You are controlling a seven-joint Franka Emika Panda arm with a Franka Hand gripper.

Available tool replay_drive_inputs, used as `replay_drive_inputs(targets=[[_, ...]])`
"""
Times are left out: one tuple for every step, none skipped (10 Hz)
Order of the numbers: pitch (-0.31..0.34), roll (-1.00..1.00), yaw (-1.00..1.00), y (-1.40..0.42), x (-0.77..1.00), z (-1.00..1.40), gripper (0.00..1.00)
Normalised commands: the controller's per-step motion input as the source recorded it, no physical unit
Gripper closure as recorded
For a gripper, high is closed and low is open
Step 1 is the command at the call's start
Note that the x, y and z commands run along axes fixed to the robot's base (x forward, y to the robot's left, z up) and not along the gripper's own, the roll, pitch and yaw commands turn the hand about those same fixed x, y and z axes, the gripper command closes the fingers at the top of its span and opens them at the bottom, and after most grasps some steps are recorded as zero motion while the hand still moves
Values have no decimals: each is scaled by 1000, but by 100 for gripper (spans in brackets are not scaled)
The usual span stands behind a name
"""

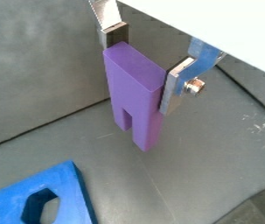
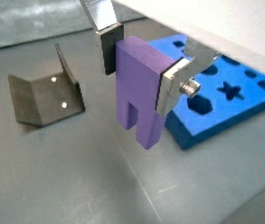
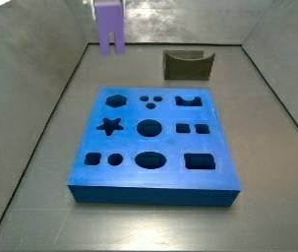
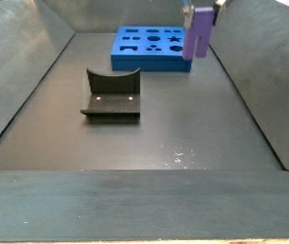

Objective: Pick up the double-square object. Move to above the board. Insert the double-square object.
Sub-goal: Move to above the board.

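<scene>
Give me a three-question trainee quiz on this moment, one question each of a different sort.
1. True or false: the claw is shut on the double-square object and holds it clear of the floor.
2. Multiple choice: in a side view, where is the held piece relative to the board? A) pushed into a hole B) lifted, off beyond one of the board's short edges C) lying flat on the board
3. Fill in: the dark L-shaped part standing on the floor apart from the board is the ____.

Key: 1 true; 2 B; 3 fixture.
</scene>
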Motion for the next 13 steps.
replay_drive_inputs(targets=[[68,-72,24,-67,114,1000,100],[67,-65,20,-65,104,1000,100],[70,-62,18,-63,95,1000,100],[71,-60,20,-62,87,1000,100],[70,-58,22,-60,77,1000,100],[67,-56,24,-58,71,1000,100],[70,-56,25,-57,66,1000,100],[69,-58,26,-53,54,1000,100],[68,-59,25,-52,49,1000,100],[70,-62,26,-44,38,955,100],[72,-63,27,-33,27,812,100],[72,-65,27,-21,14,618,100],[71,-66,26,-16,12,522,100]])
